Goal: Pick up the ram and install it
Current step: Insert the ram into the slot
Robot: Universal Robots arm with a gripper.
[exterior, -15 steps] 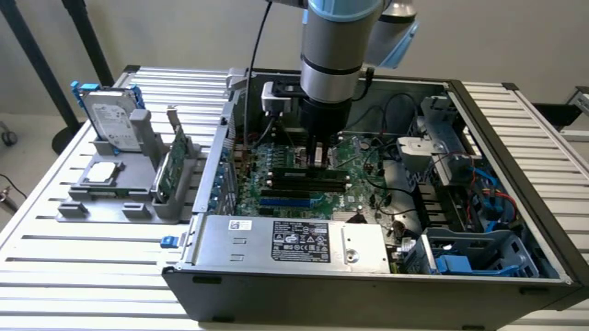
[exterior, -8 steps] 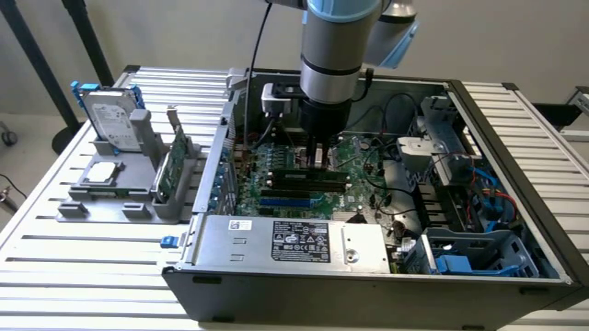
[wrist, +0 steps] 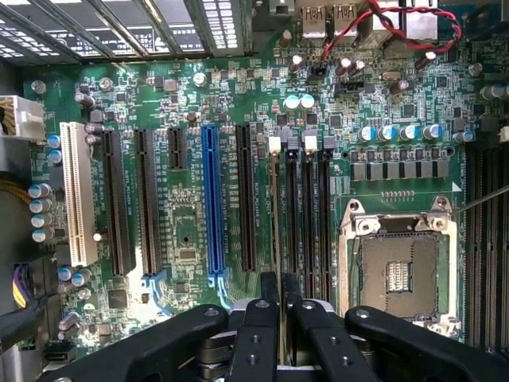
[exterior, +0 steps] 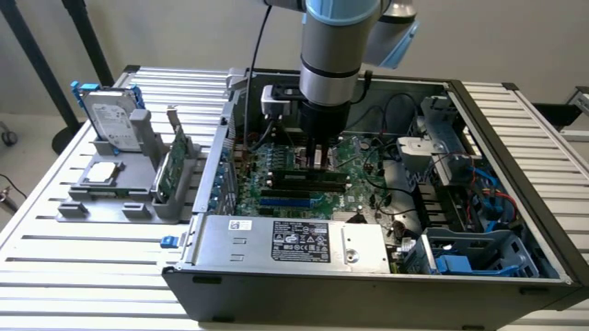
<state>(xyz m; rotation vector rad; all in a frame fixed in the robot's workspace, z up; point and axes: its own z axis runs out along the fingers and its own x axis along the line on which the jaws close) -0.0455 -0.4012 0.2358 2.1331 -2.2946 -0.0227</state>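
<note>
My gripper [exterior: 318,158] reaches down into the open computer case [exterior: 515,207], over the motherboard [exterior: 359,155]. Its black fingers [wrist: 258,326] are shut on the ram [wrist: 276,215], a thin green stick that the wrist view shows edge-on. From the exterior view the ram [exterior: 304,177] is a long green strip with black chips, standing on edge just under the gripper. It lines up with the memory slot closest to the long black expansion slots [wrist: 246,199]. I cannot tell whether it is pressed fully into that slot.
Other memory slots [wrist: 308,215] lie beside the ram, then the open CPU socket [wrist: 398,270]. A blue slot [wrist: 212,199] and a white slot [wrist: 77,195] are further off. Outside the case a grey holder [exterior: 120,196] carries a hard drive [exterior: 110,121] and a green expansion card [exterior: 176,162].
</note>
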